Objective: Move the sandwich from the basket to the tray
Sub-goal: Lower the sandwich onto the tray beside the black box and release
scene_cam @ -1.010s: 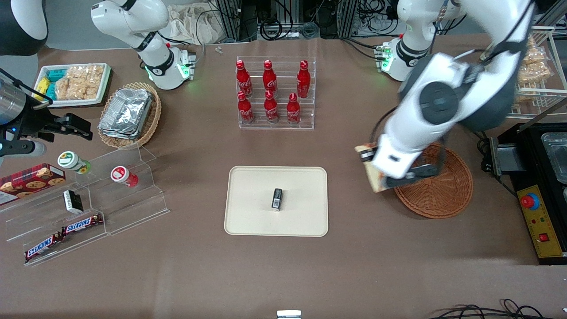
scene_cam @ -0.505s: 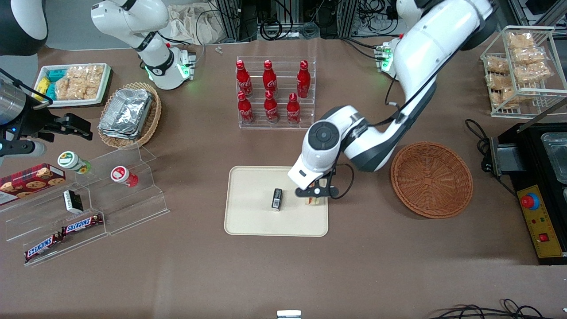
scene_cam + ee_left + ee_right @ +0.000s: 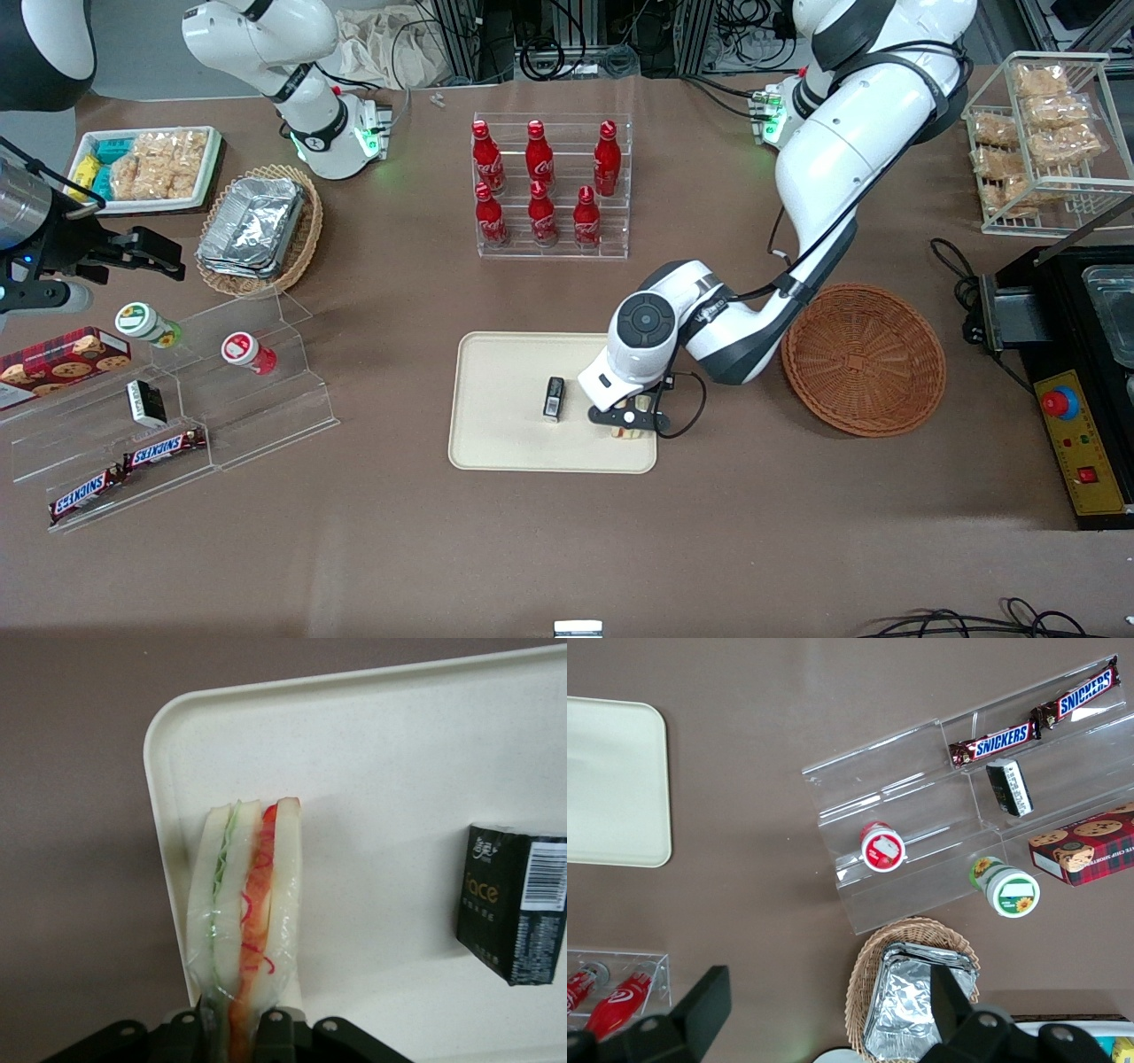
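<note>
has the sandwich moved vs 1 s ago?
Yes. The sandwich, held in the shut tool, went from the basket's rim to above the tray, beside the black box.

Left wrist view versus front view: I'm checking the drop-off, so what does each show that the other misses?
Only the wrist view shows the sandwich's red and green layers, standing on edge in the shut gripper. Only the front view shows the emptied basket and the cola bottles. Both show the tray with the small black box on it.
</note>
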Tool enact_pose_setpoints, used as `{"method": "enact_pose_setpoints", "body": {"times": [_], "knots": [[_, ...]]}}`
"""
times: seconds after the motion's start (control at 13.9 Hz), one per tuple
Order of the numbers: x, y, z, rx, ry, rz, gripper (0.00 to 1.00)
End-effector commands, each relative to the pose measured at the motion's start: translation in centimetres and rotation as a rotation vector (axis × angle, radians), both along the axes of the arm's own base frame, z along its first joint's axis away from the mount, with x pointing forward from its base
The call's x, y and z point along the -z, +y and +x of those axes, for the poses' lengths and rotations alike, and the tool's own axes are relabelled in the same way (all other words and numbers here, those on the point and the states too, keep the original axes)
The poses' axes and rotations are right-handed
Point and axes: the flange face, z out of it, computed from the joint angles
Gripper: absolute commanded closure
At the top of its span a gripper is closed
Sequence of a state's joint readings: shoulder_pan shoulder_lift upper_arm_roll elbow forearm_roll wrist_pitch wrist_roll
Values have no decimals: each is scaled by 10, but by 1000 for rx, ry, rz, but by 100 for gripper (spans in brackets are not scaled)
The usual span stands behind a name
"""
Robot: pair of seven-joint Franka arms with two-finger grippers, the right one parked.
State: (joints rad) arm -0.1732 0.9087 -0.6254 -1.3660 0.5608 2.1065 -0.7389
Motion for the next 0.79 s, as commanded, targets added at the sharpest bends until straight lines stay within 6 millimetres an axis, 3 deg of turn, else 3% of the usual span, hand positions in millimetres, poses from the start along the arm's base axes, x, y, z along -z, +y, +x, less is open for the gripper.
{"method": "enact_pose_setpoints", "body": {"times": [0.0, 0.22, 0.36, 0.58, 0.72], "knots": [[-3, -7, 6, 16, -35, -14, 0], [-16, -5, 10, -31, -56, -18, 0], [-48, 4, 17, -69, -95, -18, 0], [-95, 77, 40, -143, -131, 20, 0], [-144, 108, 27, -161, -181, 44, 0]]}}
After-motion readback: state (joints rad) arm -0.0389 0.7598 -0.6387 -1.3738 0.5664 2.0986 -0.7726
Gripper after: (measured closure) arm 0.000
